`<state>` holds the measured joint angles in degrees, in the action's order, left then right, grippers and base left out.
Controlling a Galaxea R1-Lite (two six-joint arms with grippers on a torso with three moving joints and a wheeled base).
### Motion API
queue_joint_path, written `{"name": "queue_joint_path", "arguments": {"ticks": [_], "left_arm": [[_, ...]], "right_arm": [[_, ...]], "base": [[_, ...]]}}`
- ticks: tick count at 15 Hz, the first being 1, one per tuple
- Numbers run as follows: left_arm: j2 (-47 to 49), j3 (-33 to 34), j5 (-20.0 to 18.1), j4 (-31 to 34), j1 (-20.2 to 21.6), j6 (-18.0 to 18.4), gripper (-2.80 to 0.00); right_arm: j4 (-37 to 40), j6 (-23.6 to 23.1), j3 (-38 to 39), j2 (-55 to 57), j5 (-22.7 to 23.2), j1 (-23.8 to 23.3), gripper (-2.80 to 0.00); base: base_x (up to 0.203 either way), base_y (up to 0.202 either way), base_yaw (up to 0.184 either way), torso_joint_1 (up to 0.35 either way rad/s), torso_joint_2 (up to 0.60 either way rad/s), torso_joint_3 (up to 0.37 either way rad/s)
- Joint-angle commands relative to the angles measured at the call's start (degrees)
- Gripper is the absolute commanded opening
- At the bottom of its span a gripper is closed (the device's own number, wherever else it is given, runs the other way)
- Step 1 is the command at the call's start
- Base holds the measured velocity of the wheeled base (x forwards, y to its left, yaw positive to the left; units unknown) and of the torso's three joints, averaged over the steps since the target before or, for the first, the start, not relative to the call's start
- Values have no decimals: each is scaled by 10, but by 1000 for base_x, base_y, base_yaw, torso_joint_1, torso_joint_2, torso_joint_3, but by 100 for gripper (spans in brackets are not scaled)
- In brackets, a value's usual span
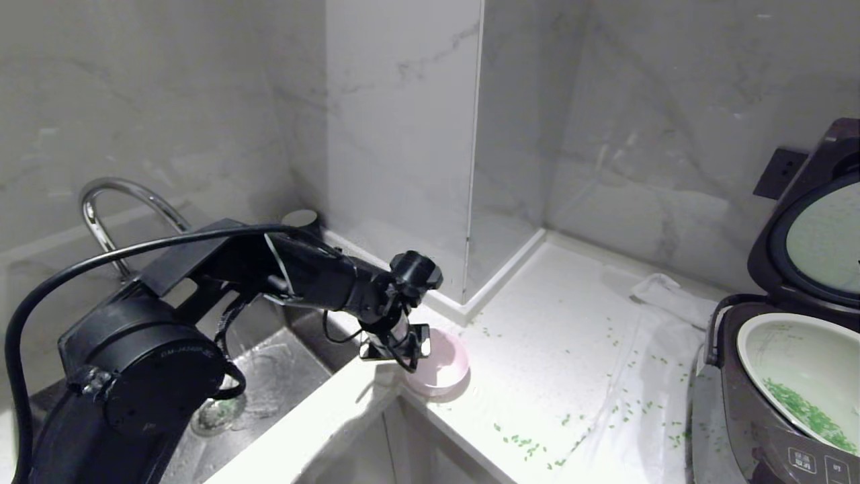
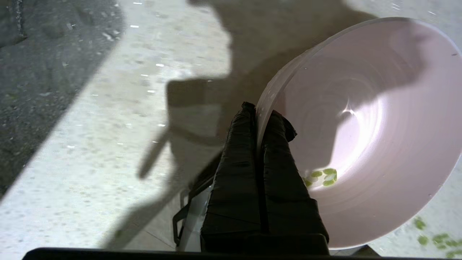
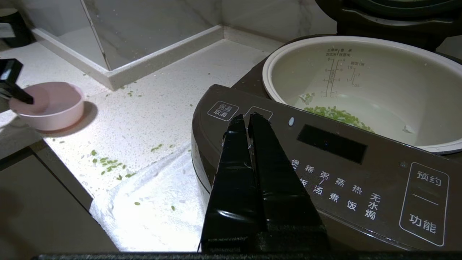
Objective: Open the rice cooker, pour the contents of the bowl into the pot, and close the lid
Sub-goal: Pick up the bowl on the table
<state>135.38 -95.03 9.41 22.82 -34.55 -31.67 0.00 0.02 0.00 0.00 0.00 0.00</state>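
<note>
My left gripper [image 1: 403,356] [image 2: 260,112] is shut on the rim of the pale pink bowl [image 1: 445,368] [image 2: 379,144] [image 3: 54,104], one finger inside and one outside. The bowl is at the counter's corner by the sink; I cannot tell whether it rests on the counter. Only a few green bits [image 2: 325,177] lie in it. At the far right stands the rice cooker [image 1: 746,417] [image 3: 343,169], its lid [image 1: 806,235] raised. The pot [image 1: 793,349] [image 3: 379,72] holds a heap of green bits [image 1: 809,411] [image 3: 335,113]. My right gripper [image 3: 247,119] is shut and empty over the cooker's front panel.
A steel sink [image 1: 269,383] with a curved faucet [image 1: 114,202] lies left of the bowl. A white cloth [image 1: 645,376] is spread under and beside the cooker. Green bits [image 1: 531,447] are scattered over cloth and counter. A marble pillar [image 1: 403,134] juts out behind.
</note>
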Motion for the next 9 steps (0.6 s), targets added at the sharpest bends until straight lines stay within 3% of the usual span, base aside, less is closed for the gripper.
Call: {"name": "queue_joint_path", "arguments": {"ticks": [1, 3, 6, 7, 9], "left_arm": [[-15, 22, -1, 1, 43, -2, -280], [-10, 28, 1, 0, 70, -4, -280], [8, 22, 4, 0, 75, -23, -280], [11, 16, 4, -8, 73, -25, 0], [23, 6, 6, -25, 67, -25, 0]], "right_arm": [[0, 0, 1, 0, 0, 0, -280], [0, 0, 1, 0, 0, 0, -280], [0, 0, 1, 0, 0, 0, -280], [0, 0, 1, 0, 0, 0, -280], [0, 1, 1, 0, 0, 0, -280]], "base": [[0, 0, 0, 0, 0, 0], [0, 0, 0, 0, 0, 0], [0, 0, 0, 0, 0, 0], [0, 0, 0, 0, 0, 0], [0, 0, 0, 0, 0, 0]]}}
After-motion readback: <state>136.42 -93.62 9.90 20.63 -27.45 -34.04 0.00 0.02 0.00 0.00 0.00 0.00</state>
